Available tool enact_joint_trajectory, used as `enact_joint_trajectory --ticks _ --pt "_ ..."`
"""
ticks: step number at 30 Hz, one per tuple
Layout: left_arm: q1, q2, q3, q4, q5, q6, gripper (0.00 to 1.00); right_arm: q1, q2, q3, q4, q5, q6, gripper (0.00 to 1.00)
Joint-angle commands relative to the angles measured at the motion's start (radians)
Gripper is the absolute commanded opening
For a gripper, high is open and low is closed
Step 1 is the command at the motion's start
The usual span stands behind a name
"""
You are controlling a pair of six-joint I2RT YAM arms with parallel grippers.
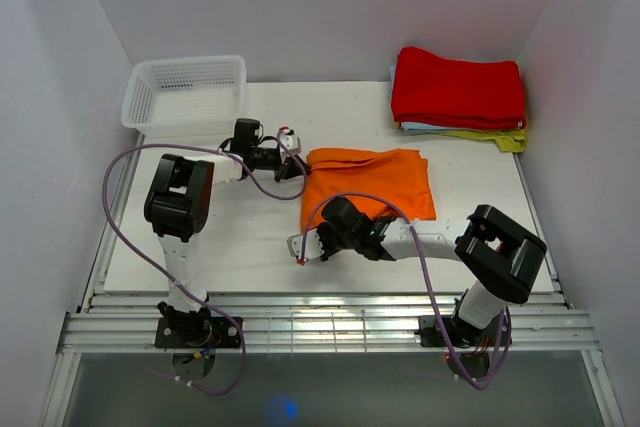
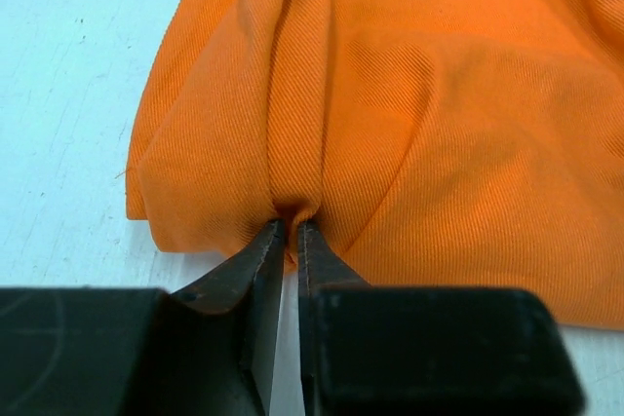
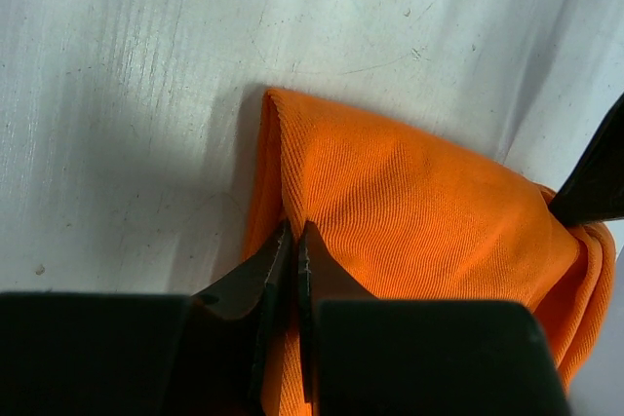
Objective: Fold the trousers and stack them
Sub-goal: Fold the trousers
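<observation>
Left gripper and right gripper pinch the trousers (folded).

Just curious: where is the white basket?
Seen from above, the white basket sits at the far left corner of the table, just beyond the left gripper, left of the orange trousers.

Bright orange trousers, white lattice basket (red cloth too)
</observation>
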Motion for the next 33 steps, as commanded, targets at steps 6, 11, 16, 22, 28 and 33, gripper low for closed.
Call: enact_joint_trajectory --ticks 6,11,16,22,28,33 --pt "-0.007 0.009 0.055 0.05 -0.035 -0.034 0.0 0.0 -0.006 0.014 -0.049 -0.058 -0.006 0.08" --pt "0.01 0.034 0.103 0.055 -0.084 -0.004 0.0 0.0 -0.02 -0.001 -0.064 -0.075 -0.015 0.08" --pt "0.03 0.101 0.227 0.017 -0.125 0.105 0.0 0.0 -0.038 -0.019 -0.079 -0.095 -0.02 0.08" --pt "0.046 0.193 0.443 -0.071 -0.107 0.214 0.0 0.0 -0.058 -0.027 -0.112 -0.131 -0.02 0.08" --pt "0.049 0.253 0.553 -0.109 -0.098 0.355 0.0 -0.001 -0.083 -0.032 -0.156 -0.165 -0.025 0.08" --pt "0.049 0.292 0.597 -0.123 -0.143 0.474 0.0 -0.001 -0.089 -0.038 -0.17 -0.176 -0.031 0.08"
